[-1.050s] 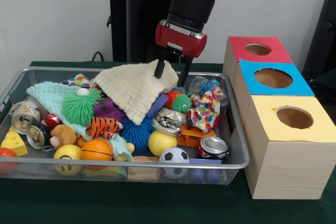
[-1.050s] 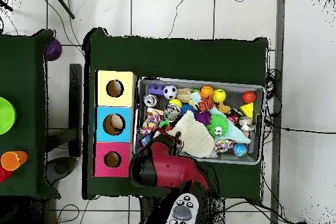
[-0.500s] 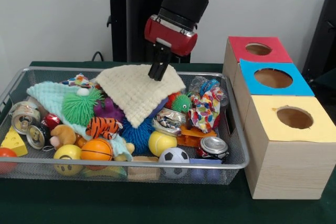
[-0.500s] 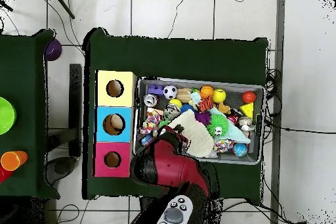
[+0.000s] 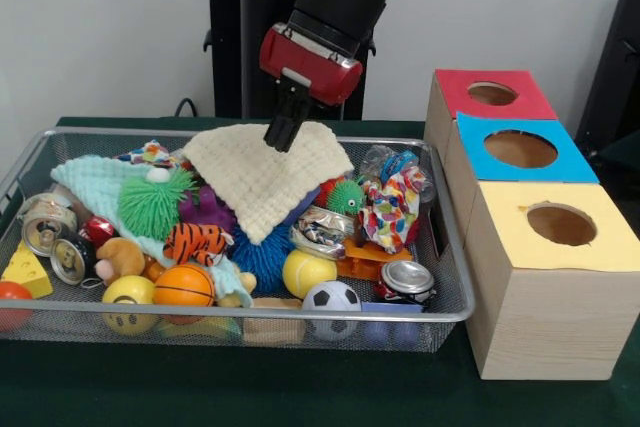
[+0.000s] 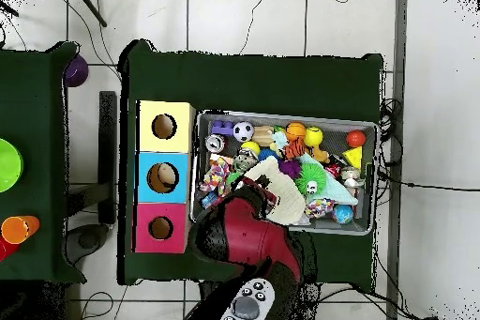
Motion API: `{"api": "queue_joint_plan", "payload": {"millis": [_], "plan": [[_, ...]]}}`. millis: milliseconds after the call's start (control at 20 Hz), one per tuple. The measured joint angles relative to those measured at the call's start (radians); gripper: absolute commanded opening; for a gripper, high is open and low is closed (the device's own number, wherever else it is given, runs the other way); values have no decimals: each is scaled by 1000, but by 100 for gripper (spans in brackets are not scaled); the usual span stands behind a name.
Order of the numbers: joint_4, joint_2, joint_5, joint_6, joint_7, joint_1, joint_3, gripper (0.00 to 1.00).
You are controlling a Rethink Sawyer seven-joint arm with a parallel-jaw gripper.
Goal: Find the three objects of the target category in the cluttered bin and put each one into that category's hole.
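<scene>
Even, soft indoor light, no hard shadows. Slight glare on can tops [image 5: 407, 276]. Front view a bit soft; wall [image 5: 100, 27] plain, evenly lit. Overhead floor [image 6: 431, 100] very bright.

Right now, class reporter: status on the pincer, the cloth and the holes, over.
Pincer shut and empty above cream cloth. Cloth drapes over toys in mesh bin. Red, blue, yellow boxes' holes unobstructed.

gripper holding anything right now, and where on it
The gripper holds nothing, fingers shut above the cream cloth.
</scene>
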Motion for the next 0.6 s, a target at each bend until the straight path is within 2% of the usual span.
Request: {"api": "queue_joint_plan", "payload": {"millis": [50,400,600], "plan": [[-2,1,0,0,0,0,-1,100],[-2,1,2,0,0,-2,-2,100],[-2,14,7,-35,0,8,-17,100]]}}
